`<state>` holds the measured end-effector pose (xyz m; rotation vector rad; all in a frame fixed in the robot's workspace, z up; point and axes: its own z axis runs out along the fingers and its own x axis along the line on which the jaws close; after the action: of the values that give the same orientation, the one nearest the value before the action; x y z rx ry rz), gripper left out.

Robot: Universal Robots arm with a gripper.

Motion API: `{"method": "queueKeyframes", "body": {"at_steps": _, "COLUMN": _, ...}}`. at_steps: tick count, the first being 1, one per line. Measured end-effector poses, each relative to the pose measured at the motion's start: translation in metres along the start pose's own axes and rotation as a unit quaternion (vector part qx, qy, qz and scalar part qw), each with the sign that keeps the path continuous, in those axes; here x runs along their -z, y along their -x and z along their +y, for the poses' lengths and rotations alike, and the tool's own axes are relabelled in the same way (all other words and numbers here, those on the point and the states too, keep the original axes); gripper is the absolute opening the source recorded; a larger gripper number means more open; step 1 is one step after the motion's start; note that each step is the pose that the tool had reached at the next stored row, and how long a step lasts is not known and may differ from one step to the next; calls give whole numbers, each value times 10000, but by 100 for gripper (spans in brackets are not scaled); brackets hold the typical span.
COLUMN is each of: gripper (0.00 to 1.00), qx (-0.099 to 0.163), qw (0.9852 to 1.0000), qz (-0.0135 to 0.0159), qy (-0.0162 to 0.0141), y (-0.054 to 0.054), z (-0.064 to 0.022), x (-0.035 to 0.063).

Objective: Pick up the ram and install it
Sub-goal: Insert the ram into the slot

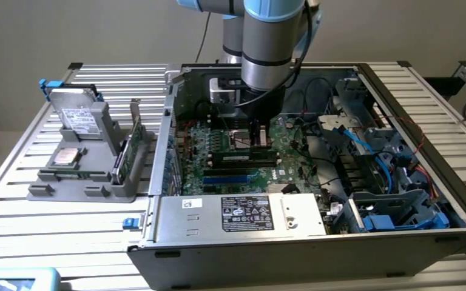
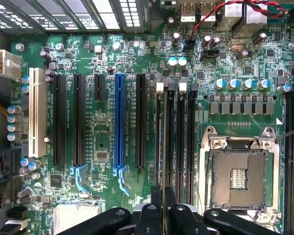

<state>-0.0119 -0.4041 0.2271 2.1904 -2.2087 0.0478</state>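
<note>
Claw (image 2: 164, 201) clamped on ram (image 2: 164, 142), edge-on and in line with black memory slots (image 2: 191, 132) of green motherboard (image 2: 103, 142), inside open computer case (image 1: 298, 254).

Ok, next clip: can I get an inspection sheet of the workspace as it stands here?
Surface: slatted metal table carrying an open computer case.
Job's things: ram edge-on, lined up with the memory slots beside the empty CPU socket; whether it is seated cannot be told.
Clutter: grey holder with hard drive and expansion card, at the exterior view's left.
Grippers: gripper, jaws shut on the ram.
Cables: blue cables inside the case; red-black wires.
Surroundings: plain wall.
</note>
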Motion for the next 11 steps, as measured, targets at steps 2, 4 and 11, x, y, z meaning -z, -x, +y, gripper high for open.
{"method": "queueKeyframes", "body": {"at_steps": 2, "gripper": 14, "qx": 0, "qw": 10000, "qz": 1, "qy": 0, "y": 4, "z": 0, "x": -3}}
{"method": "queueKeyframes", "body": {"at_steps": 4, "gripper": 14, "qx": 0, "qw": 10000, "qz": 3, "qy": 1, "y": 4, "z": 0, "x": -6}}
{"method": "queueKeyframes", "body": {"at_steps": 11, "gripper": 14, "qx": 0, "qw": 10000, "qz": 3, "qy": 1, "y": 7, "z": 0, "x": -23}}
